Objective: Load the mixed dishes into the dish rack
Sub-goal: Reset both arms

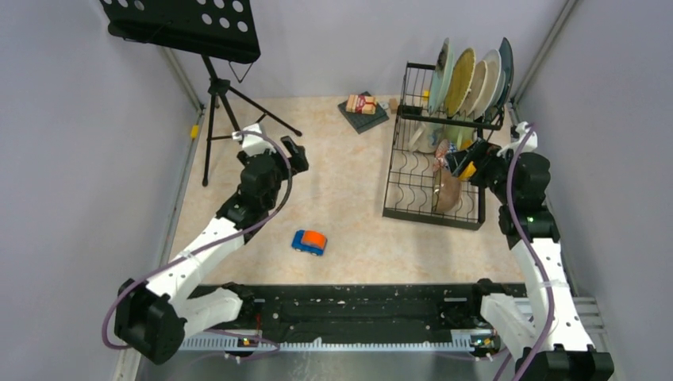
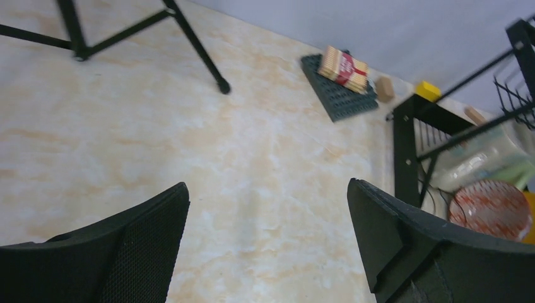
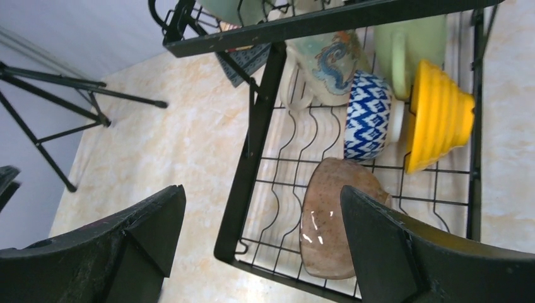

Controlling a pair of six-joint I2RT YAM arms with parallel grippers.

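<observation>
A black perforated music stand (image 1: 186, 24) sits on a tripod (image 1: 217, 84) at the far left of the marbled beige table (image 1: 341, 182), its legs spread on the surface. A small blue-and-orange toy car (image 1: 309, 241) lies alone toward the near side of the table, well apart from the tripod. By the far wall a striped packet with a red band (image 1: 361, 104) rests on a dark square mat (image 1: 370, 123), with a small tan block (image 2: 383, 88) just beside the mat and a yellow block (image 2: 428, 90) near that.
</observation>
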